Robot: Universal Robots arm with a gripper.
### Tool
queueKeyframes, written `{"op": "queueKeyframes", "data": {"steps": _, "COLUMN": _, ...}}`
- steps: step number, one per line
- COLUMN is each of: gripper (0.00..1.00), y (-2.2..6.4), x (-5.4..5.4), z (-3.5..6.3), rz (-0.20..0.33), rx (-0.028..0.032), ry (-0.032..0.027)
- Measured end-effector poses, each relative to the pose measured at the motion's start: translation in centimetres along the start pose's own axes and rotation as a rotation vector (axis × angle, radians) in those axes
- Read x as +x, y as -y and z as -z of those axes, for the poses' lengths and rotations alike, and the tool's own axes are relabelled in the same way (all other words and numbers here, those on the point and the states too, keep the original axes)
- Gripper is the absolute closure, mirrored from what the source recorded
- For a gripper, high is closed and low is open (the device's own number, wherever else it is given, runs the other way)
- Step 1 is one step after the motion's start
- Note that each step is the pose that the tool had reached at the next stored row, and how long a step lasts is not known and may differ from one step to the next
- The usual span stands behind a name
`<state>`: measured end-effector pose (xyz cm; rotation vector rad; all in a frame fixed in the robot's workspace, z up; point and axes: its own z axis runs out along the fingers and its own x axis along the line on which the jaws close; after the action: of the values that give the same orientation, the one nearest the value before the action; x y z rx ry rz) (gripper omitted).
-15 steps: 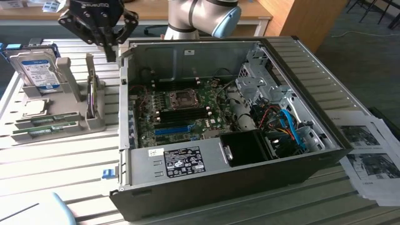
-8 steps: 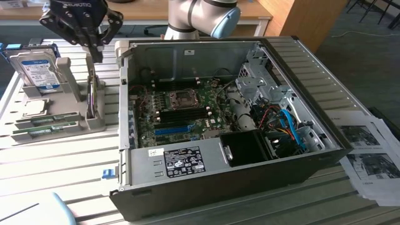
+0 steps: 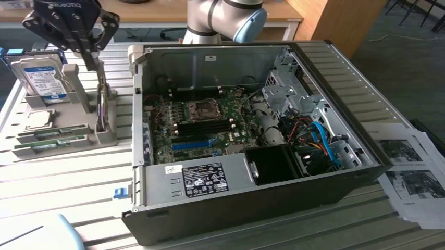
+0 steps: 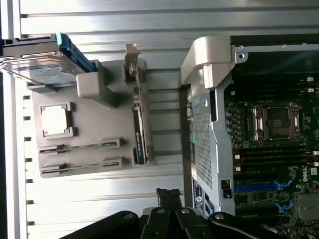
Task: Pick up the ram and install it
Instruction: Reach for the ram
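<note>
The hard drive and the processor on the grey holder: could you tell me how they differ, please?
The hard drive stands on edge in its slot, while the processor lies flat in a recess. The hard drive is clearly larger and carries a blue-and-white label; the processor is a small, plain, pale square. Both sit on the grey holder beside the open computer case.

The ram (image 3: 50,135) is lying edge-up in a grey holder (image 3: 106,138), just beside its green twin (image 3: 47,147).
</note>
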<state>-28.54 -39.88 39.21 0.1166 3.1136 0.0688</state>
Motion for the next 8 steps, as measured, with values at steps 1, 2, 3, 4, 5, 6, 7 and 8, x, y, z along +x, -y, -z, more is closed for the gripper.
{"op": "queueKeyframes", "data": {"steps": 1, "gripper": 0.91, "y": 0.02, "x": 0.3, "z": 0.0, "rz": 0.0, "rx": 0.0, "ry": 0.0}}
{"op": "queueKeyframes", "data": {"steps": 2, "gripper": 0.91, "y": 0.05, "x": 0.6, "z": 0.01, "rz": 0.0, "rx": 0.0, "ry": 0.0001}}
{"op": "queueKeyframes", "data": {"steps": 3, "gripper": 0.91, "y": 0.07, "x": 0.9, "z": 0.01, "rz": 0.0, "rx": 0.0, "ry": 0.0}}
{"op": "queueKeyframes", "data": {"steps": 4, "gripper": 0.91, "y": 0.09, "x": 1.2, "z": 0.02, "rz": 0.0, "rx": 0.0, "ry": 0.0}}
{"op": "queueKeyframes", "data": {"steps": 5, "gripper": 0.91, "y": 0.12, "x": 1.6, "z": 0.02, "rz": 0.0, "rx": 0.0, "ry": 0.0}}
{"op": "queueKeyframes", "data": {"steps": 6, "gripper": 0.91, "y": 0.14, "x": 1.9, "z": 0.02, "rz": 0.0, "rx": 0.0, "ry": 0.0}}
{"op": "queueKeyframes", "data": {"steps": 7, "gripper": 0.91, "y": 0.16, "x": 2.2, "z": 0.03, "rz": 0.0, "rx": 0.0, "ry": 0.0}}
{"op": "queueKeyframes", "data": {"steps": 8, "gripper": 0.91, "y": 0.19, "x": 2.5, "z": 0.03, "rz": 0.0, "rx": -0.0001, "ry": 0.0001}}
